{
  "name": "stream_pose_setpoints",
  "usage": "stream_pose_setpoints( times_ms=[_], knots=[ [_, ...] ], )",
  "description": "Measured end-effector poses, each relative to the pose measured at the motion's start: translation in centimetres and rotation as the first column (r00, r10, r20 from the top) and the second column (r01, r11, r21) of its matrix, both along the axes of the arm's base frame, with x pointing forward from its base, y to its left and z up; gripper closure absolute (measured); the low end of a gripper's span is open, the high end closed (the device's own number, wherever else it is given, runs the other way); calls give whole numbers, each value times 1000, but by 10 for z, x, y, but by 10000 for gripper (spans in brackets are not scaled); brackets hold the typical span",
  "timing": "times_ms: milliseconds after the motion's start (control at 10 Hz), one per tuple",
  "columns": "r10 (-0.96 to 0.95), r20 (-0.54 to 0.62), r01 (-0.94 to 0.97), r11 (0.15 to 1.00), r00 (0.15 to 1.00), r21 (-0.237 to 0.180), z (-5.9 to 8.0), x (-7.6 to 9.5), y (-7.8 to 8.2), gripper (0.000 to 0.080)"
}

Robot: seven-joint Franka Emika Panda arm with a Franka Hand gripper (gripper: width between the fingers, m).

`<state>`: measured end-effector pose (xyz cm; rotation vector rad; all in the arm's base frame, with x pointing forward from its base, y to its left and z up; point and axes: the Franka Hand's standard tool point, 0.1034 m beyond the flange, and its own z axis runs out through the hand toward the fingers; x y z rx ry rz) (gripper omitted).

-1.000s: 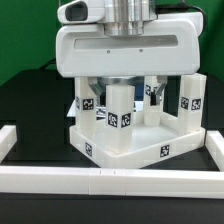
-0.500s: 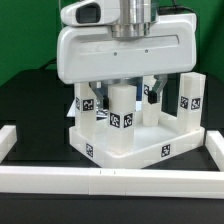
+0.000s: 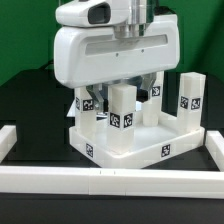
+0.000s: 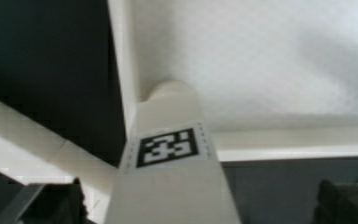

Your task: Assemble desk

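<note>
Our end effector hangs over the tabletop, fingers spread wide either side of one leg without gripping it; we count four legs upright on the tabletop, the others behind and at the sides; white border rails hem the black worktop in front and at both ends.

Tabletop lies on table, just behind front border rail. Legs stand upright in it: one at centre, one at ext. view's right corner. Claw above centre leg.
</note>
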<state>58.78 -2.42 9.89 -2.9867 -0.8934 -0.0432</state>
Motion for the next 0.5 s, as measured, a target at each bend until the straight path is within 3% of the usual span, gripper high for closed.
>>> stream_pose_setpoints(
  times_ms=[100, 300, 500],
  knots=[
    [0, 0, 0, 1000, 1000, 0, 0, 0, 0, 207],
    [-1, 0, 1, 1000, 1000, 0, 0, 0, -1, 485],
    [-24, -1, 24, 1000, 1000, 0, 0, 0, -1, 512]
  ],
)
